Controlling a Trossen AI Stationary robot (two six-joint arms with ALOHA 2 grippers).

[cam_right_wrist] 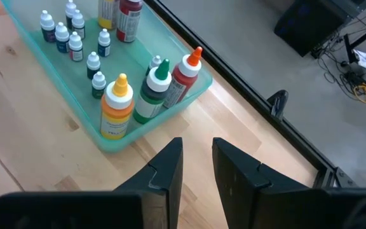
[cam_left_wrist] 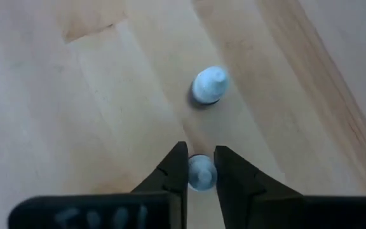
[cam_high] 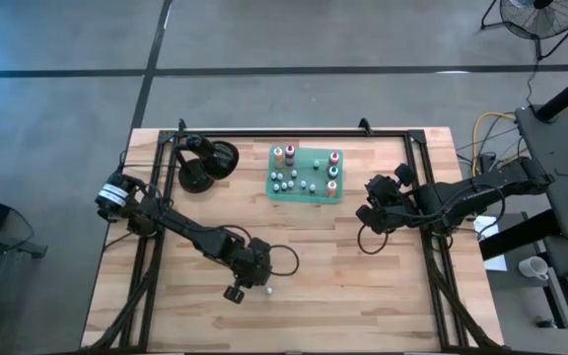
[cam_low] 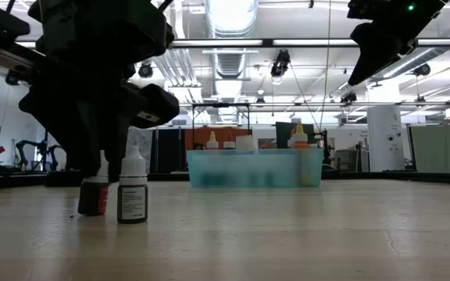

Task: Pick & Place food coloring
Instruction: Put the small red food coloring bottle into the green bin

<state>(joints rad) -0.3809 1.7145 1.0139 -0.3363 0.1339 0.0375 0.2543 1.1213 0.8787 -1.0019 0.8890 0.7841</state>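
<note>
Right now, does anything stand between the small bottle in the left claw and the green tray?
Nothing visible does. The left claw is shut on a small white-capped bottle near the table's front edge. A second small bottle stands free close beside it, and bare wood runs from there to the green tray. The right claw waits beside the tray.

Low view, the left gripper (cam_low: 100,168) blocks part of the cap of the small bottle (cam_low: 94,195) in its jaws. Overhead, only the free bottle shows, as a white dot; the held one is hidden under the left gripper. The green tray (cam_right_wrist: 116,141) is cut off at the right wrist picture's edge.
</note>
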